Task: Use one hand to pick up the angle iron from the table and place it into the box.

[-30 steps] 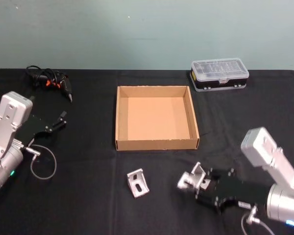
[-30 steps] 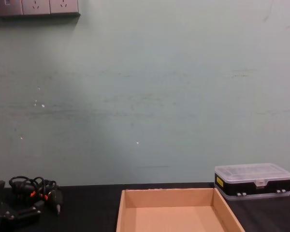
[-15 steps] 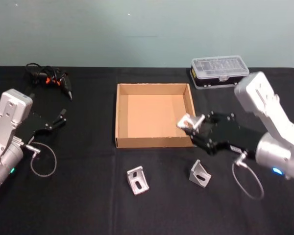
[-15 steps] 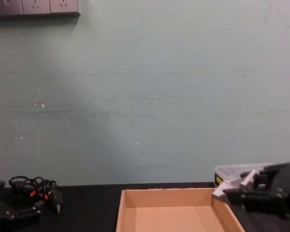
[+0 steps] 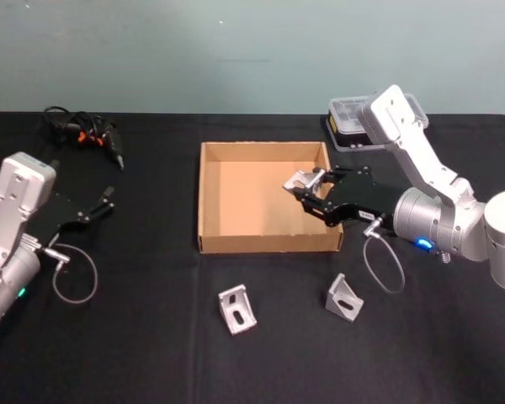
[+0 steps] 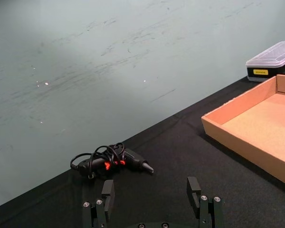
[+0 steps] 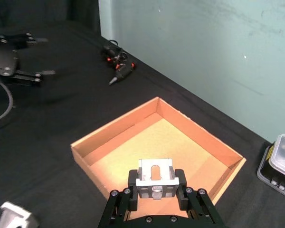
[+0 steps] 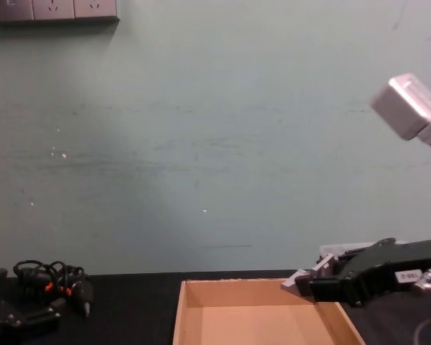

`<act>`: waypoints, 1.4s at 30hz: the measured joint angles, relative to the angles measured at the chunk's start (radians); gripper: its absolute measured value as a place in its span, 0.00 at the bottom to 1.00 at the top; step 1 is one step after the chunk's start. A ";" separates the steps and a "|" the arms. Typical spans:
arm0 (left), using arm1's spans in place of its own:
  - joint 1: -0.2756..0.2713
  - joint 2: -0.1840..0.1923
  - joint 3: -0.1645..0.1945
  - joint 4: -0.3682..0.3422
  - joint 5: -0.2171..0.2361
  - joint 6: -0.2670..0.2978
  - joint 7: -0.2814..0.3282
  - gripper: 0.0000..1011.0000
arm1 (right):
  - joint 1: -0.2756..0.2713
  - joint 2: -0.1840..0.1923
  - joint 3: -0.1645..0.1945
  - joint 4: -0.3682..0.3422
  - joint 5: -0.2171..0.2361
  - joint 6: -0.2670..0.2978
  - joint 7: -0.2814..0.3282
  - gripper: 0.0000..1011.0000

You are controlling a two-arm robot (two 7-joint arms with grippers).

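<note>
My right gripper (image 5: pixel 307 187) is shut on a silver angle iron (image 5: pixel 303 181), held above the right side of the tan cardboard box (image 5: pixel 209 198). The right wrist view shows the angle iron (image 7: pixel 155 176) clamped between the black fingers over the box (image 7: pixel 114 128). In the chest view the held angle iron (image 8: pixel 299 279) hangs just over the box's (image 8: pixel 201 287) right wall. Two more angle irons (image 5: pixel 236 310) (image 5: pixel 343 297) lie on the black table (image 5: pixel 135 337) in front of the box. My left gripper (image 6: pixel 152 199) is open, parked at the table's left.
A clear-lidded black plastic case (image 5: pixel 347 118) stands behind the box at the right. A black tool with coiled cable and orange marks (image 5: pixel 88 135) lies at the back left. A cable loop (image 5: pixel 71 282) hangs by the left arm.
The right arm has carried the angle iron left and farther back, from the box's front right corner to above its inside. The left arm has not moved.
</note>
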 joint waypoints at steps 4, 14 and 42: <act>0.000 0.000 0.000 0.000 0.000 0.000 0.000 0.99 | 0.048 -0.037 -0.013 0.082 -0.010 0.002 0.013 0.45; 0.000 0.000 0.000 0.000 0.000 0.000 0.000 0.99 | 0.136 -0.103 -0.054 0.251 -0.035 -0.004 0.056 0.45; 0.000 0.000 0.000 0.000 0.000 0.000 0.000 0.99 | 0.162 -0.142 -0.051 0.364 -0.093 -0.003 0.056 0.57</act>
